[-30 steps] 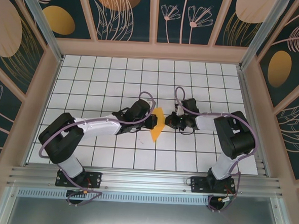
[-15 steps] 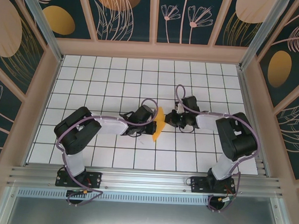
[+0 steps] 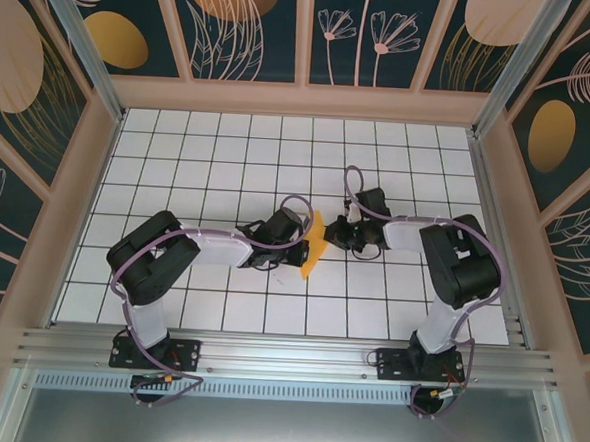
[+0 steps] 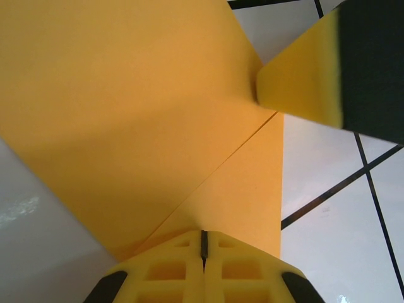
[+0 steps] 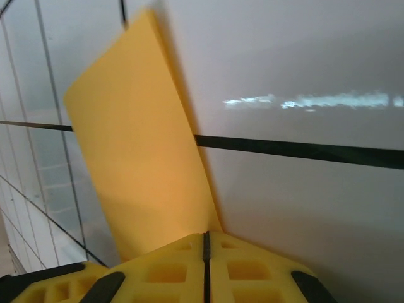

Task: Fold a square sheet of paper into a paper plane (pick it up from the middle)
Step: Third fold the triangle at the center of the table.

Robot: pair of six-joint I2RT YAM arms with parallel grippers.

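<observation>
Since a second ago the left arm [image 3: 203,247] has tucked its elbow in; the paper barely shifted. The thin orange-yellow, partly folded square sheet of paper [image 3: 314,244] lies nearly flat mid-table on the white tiled tabletop [image 3: 179,154]. The left gripper [image 3: 296,244] is clamped on one side and the right gripper [image 3: 337,234] is pinched on the opposite edge, likely steadying a crease. The grippers sit close together, so each crowds the other's next move.

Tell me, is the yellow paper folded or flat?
Folded. One layer of the paper lies over another along a slanted edge; from above it looks narrow. The left gripper and right gripper pinch it.
</observation>
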